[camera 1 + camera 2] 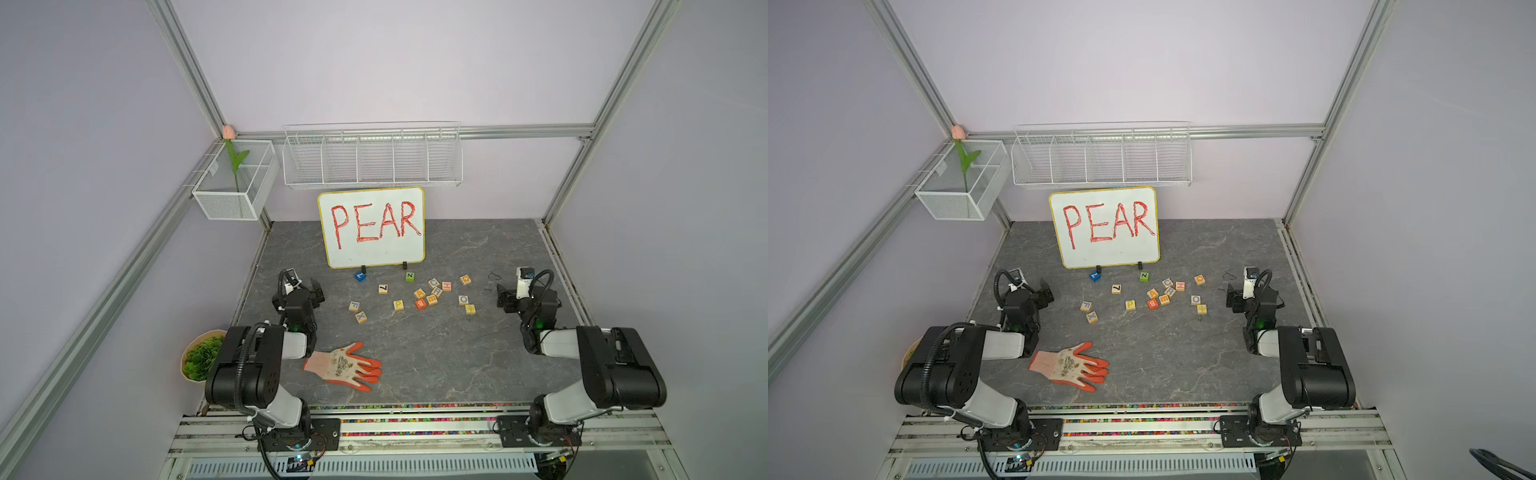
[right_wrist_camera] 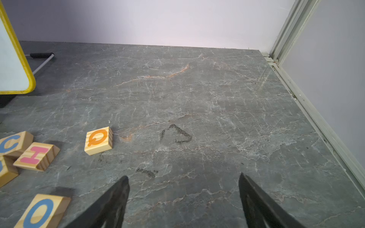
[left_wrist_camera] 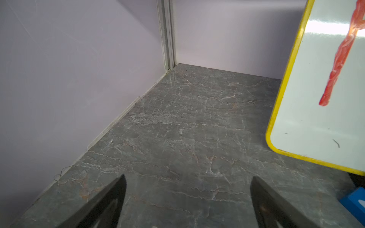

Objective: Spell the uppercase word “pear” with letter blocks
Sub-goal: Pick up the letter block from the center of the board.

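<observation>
While the left fingers (image 3: 110,201) and right fingers (image 2: 116,197) both stand wide apart and empty, the P block (image 1: 398,305) sits flat on the worktop (image 1: 415,353) between them, a touch nearer the left pair.

Bench (image 1: 436,365) front-centre bare: wide passage. Glove (image 1: 345,368) lies flat front-left. Letter blocks (image 1: 430,293) mid-bench: centre cluster packed, some touching, gaps tight; outer ones stand apart, bare bench around. Whiteboard (image 1: 372,226) upright just behind, closes rear centre. 2 rear corners bare.
</observation>
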